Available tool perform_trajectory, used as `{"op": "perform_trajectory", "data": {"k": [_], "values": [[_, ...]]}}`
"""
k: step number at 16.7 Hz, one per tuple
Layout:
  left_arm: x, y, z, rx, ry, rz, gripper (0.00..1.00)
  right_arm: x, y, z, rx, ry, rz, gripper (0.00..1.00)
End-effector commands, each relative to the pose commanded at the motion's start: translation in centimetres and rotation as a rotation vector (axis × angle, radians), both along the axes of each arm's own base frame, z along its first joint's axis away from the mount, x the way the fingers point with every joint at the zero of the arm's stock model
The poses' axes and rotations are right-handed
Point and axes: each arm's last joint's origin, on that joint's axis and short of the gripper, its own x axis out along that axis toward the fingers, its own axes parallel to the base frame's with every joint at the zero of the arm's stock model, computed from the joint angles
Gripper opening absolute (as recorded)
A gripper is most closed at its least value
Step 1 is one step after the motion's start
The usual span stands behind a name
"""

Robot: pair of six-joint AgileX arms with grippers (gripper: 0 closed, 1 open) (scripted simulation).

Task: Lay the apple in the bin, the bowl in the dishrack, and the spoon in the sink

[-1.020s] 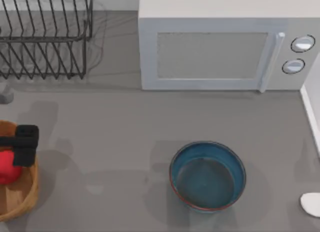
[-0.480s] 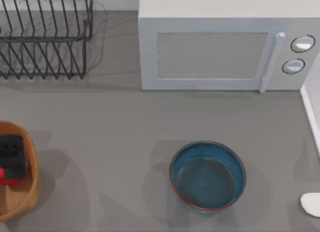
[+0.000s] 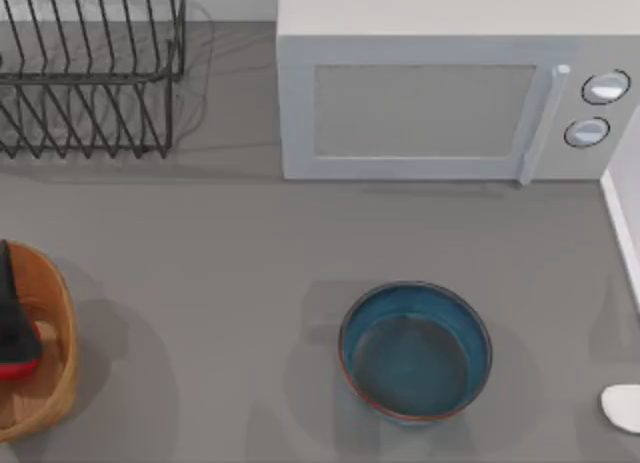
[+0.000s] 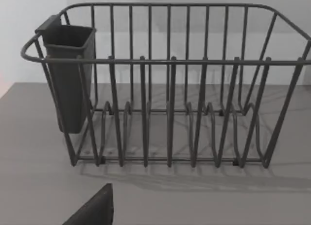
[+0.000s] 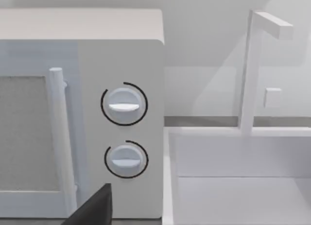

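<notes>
Left gripper [image 3: 10, 303] has slid off leftward, jaws' state unclear, apple [image 3: 20, 363] in bin [image 3: 62, 323]; bowl [image 3: 415, 351] looks slick, rigid — pinch its rim.

Top view looks down at a slant; left wrist faces the dishrack [image 4: 165, 89], right wrist the microwave [image 5: 82, 113], both shared overhead.

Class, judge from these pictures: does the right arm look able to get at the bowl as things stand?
Probably yes. The bowl stands upright and alone on the table's right half, apart from the microwave and the spoon, so nothing blocks a descent onto its rim.
</notes>
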Motion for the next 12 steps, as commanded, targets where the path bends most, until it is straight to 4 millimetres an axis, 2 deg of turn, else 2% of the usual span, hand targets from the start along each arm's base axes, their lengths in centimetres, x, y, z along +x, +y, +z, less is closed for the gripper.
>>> {"op": "perform_trajectory", "data": {"k": [3,7,10,12], "values": [[-0.2,0.0,-0.7,0.001,-0.091,0.000,1.00,0.0,0.0,0.0,0.000,0.000,0.000,1.00],[-0.2,0.0,-0.8,0.001,-0.097,0.000,1.00,0.0,0.0,0.0,0.000,0.000,0.000,1.00],[-0.2,0.0,-0.6,0.000,-0.091,-0.007,1.00,0.0,0.0,0.0,0.000,0.000,0.000,1.00],[-0.2,-0.4,0.3,-0.008,-0.067,-0.045,1.00,0.0,0.0,0.0,0.000,0.000,0.000,1.00]]}}
